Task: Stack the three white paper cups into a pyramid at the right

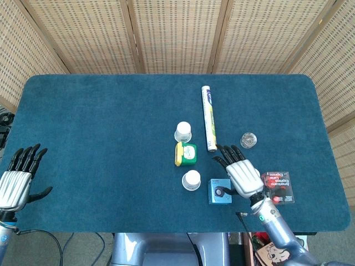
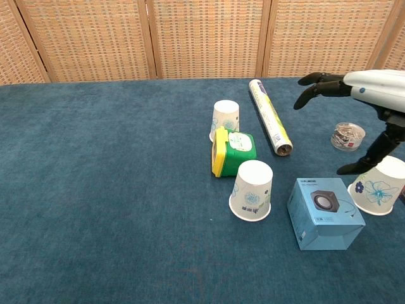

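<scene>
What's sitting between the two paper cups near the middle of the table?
The green and yellow box sits between the far cup and the near cup, clearest in the chest view.

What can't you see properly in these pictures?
- Third paper cup: hidden under the right hand in the head view; cut off by the right edge in the chest view.
- Whether the right hand touches that cup: cannot tell in either view.
- Left hand: outside the chest view.
- Contents of the small clear container: too small in the head view.
- Red card print: too small to read in the head view.
</scene>
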Robot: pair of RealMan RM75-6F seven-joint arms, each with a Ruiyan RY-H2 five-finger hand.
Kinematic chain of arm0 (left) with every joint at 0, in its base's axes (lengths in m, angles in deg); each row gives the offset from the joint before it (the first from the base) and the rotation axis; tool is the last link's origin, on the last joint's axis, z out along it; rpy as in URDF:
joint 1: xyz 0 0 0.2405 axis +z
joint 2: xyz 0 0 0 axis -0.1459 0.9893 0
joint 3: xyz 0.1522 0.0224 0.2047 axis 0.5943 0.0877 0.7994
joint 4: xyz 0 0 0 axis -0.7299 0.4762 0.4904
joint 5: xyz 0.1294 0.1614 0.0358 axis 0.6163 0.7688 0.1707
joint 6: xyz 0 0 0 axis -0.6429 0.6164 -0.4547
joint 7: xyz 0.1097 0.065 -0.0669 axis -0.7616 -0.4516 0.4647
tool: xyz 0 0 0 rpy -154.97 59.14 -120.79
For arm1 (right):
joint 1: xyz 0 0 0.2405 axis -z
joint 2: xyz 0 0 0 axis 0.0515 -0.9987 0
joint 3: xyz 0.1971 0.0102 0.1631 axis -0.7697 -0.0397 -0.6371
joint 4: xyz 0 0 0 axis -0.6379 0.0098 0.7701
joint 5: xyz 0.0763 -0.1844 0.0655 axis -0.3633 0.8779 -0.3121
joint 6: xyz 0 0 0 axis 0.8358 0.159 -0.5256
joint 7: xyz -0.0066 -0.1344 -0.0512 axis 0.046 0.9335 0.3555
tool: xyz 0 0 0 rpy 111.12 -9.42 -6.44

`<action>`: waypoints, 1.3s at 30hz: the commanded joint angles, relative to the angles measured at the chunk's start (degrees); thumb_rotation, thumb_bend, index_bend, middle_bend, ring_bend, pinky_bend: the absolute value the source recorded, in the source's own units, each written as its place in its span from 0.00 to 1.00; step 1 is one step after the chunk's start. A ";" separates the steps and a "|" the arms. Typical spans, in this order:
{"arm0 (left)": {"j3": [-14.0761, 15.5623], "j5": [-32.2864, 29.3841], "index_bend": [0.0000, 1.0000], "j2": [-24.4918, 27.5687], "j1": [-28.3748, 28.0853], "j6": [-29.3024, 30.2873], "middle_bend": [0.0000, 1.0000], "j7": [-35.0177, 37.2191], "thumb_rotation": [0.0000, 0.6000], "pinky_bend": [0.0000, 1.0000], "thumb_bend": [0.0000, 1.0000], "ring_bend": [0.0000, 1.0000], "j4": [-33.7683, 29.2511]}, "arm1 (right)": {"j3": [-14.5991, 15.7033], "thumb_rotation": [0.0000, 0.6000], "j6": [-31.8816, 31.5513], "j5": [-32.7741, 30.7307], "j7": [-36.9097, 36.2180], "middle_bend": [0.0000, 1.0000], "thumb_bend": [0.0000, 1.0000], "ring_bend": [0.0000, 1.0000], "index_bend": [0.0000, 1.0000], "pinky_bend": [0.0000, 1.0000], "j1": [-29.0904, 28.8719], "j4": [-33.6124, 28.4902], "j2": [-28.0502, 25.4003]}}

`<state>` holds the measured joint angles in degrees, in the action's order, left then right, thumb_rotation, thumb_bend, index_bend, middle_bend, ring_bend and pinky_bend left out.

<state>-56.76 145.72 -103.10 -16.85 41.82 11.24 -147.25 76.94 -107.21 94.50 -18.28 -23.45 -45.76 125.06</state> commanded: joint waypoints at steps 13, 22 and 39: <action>0.01 -0.22 0.00 0.08 -0.24 -0.57 0.00 0.65 1.00 0.00 0.19 0.00 0.18 | -2.28 1.00 4.58 -15.19 8.23 0.00 0.14 0.00 0.29 0.00 -9.90 3.76 9.52; -0.02 -0.30 0.00 0.15 -0.36 -0.79 0.00 1.29 1.00 0.00 0.19 0.00 0.43 | -1.37 1.00 4.29 -19.23 9.16 0.00 0.14 0.00 0.30 0.00 -12.75 7.23 12.71; 0.13 -0.23 0.00 -0.05 -0.59 -1.17 0.00 0.83 1.00 0.00 0.19 0.00 0.42 | 0.77 1.00 2.56 -19.88 7.09 0.02 0.14 0.00 0.38 0.00 -14.71 9.94 14.59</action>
<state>-56.64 145.49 -103.15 -17.43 40.66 12.08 -146.85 77.63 -104.57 74.54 -11.05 -38.05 -35.97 139.51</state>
